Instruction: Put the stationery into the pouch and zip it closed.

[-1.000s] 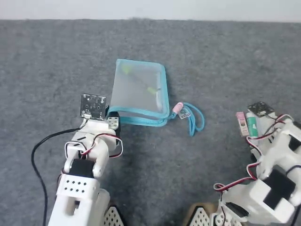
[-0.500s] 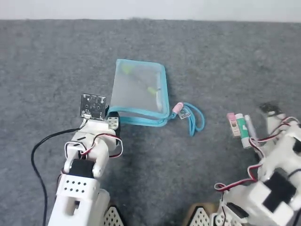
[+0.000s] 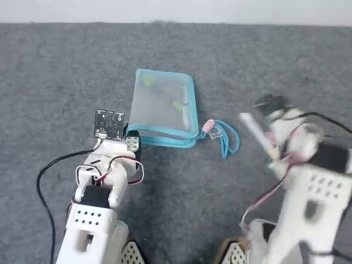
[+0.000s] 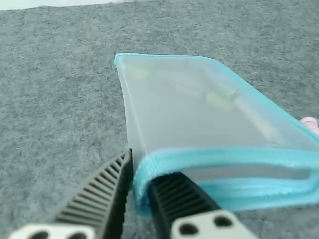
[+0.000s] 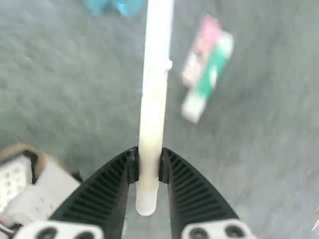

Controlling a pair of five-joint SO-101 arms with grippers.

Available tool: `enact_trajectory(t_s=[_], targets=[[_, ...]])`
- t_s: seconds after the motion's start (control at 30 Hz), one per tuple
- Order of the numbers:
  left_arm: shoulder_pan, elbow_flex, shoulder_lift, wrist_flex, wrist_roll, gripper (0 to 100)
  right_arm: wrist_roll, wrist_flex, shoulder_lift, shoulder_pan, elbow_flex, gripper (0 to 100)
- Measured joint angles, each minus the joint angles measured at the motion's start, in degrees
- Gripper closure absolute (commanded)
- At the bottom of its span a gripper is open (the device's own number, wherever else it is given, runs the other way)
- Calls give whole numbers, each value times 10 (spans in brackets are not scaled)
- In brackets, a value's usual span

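Note:
The translucent pouch (image 3: 164,107) with teal trim lies flat mid-table, a yellow-green pen (image 3: 177,104) inside it. My left gripper (image 3: 132,142) is shut on the pouch's near corner; the left wrist view has its fingers pinching the teal edge (image 4: 141,186) of the pouch (image 4: 199,114). My right gripper (image 3: 273,147) is raised to the right of the pouch, shut on a white pen (image 3: 253,128) that points toward the pouch's strap. In the right wrist view the white pen (image 5: 154,84) sticks out from between the fingers of that gripper (image 5: 148,167). A pink stationery piece (image 5: 207,69) and a green and white tube lie on the carpet below.
A teal strap (image 3: 226,138) and a pink zipper pull (image 3: 208,126) trail from the pouch's near right corner. Grey carpet (image 3: 66,66) covers the table. A black cable (image 3: 47,176) loops beside the left arm.
The right arm picked the white pen off the carpet, rose and swung left toward the pouch. The pink piece and the green and white tube stayed down. The left arm kept still.

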Motion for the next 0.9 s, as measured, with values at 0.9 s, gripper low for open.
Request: enact_trajectory(t_s=[0.9], targets=[[34,0,0,0,0,988,-302,-62,262,-360,-110,992]])
